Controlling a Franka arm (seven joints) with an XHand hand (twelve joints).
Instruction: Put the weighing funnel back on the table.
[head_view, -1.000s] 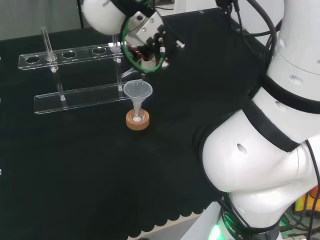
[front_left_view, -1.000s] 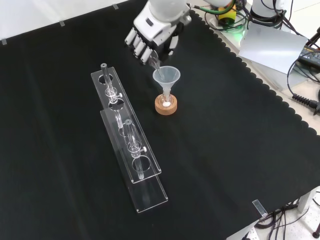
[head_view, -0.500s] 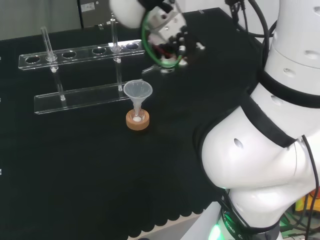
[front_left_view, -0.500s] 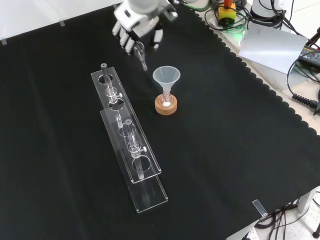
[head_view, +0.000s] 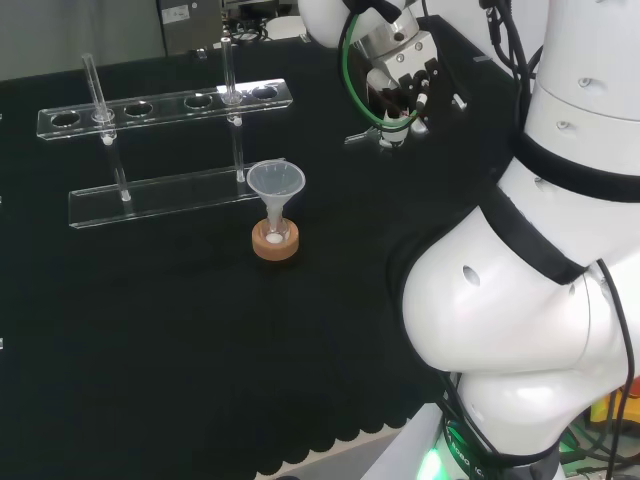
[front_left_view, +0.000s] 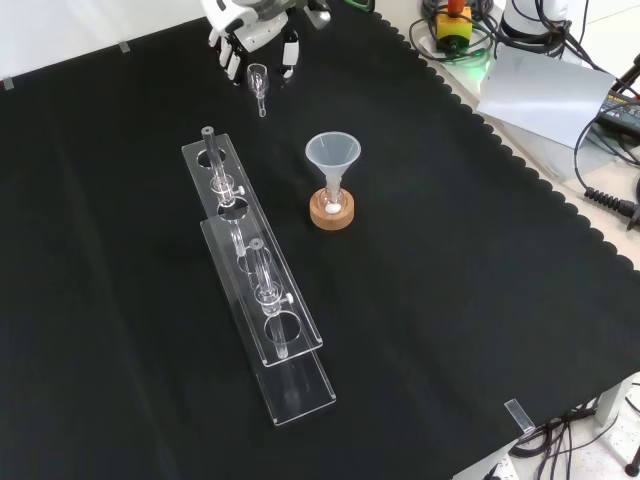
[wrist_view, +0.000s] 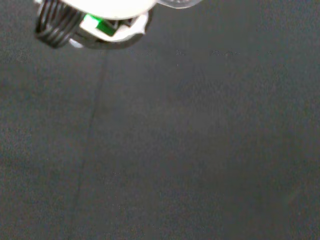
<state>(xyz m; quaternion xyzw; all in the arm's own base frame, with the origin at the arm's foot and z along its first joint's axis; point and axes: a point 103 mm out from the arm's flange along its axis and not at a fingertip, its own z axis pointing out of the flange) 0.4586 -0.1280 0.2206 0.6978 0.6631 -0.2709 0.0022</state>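
Note:
My hand (front_left_view: 252, 30) is at the far end of the cloth in the front view, fingers curled round the small clear weighing funnel (front_left_view: 258, 87), whose stem points down toward the cloth. In the head view the hand (head_view: 400, 75) hangs to the right of the rack, with the weighing funnel (head_view: 362, 135) sticking out to its left, above the cloth. The big funnel (front_left_view: 333, 158) stands mouth up in its small flask on a cork ring (front_left_view: 331, 211), well apart from the hand. In the wrist view a blurred white part of the hand (wrist_view: 107, 15) is over bare black cloth.
A long clear test-tube rack (front_left_view: 255, 290) with a few tubes runs down the cloth left of the funnel in the front view; in the head view the rack (head_view: 160, 110) is at the back left. The arm's white links (head_view: 540, 280) stand at the head view's right.
The hand has carried the weighing funnel away from above the big funnel: rightward in the head view, up and leftward in the front view. The big funnel and rack have not moved.

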